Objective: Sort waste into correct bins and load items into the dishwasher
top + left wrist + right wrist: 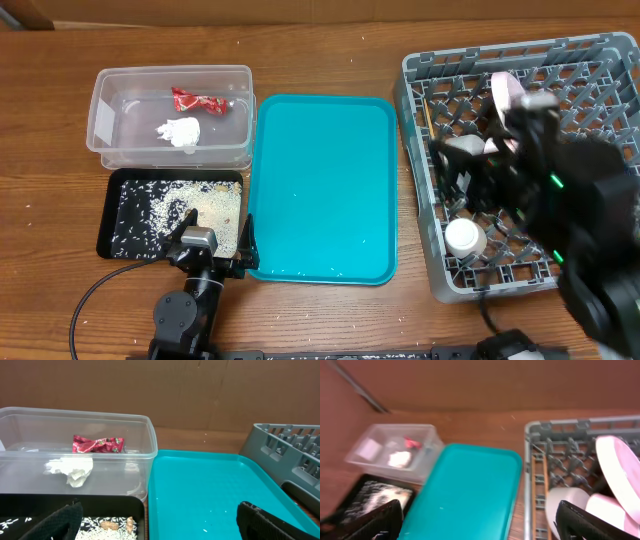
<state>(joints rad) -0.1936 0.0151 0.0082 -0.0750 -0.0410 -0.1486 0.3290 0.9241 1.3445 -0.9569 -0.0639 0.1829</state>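
Observation:
The clear tub (105, 110) holds the red wrapper (196, 100) and white tissue (181, 132); both also show in the left wrist view, wrapper (97, 444) and tissue (71, 470). The black tray (120, 218) holds rice grains with brown bits (116, 524). The grey dish rack (425, 190) holds the upright plate (505, 92), bowls (570, 505), the white cup (464, 237) and chopsticks (538, 490) by its left wall. My left gripper (160, 522) is open and empty at the front, between black tray and teal tray. My right gripper (480, 520) is open and empty above the rack.
The large teal serving tray (322, 190) lies in the middle with a few stray grains on it (207, 522). A cardboard wall (175, 390) stands behind the table. My right arm (580, 210) covers much of the rack's right side.

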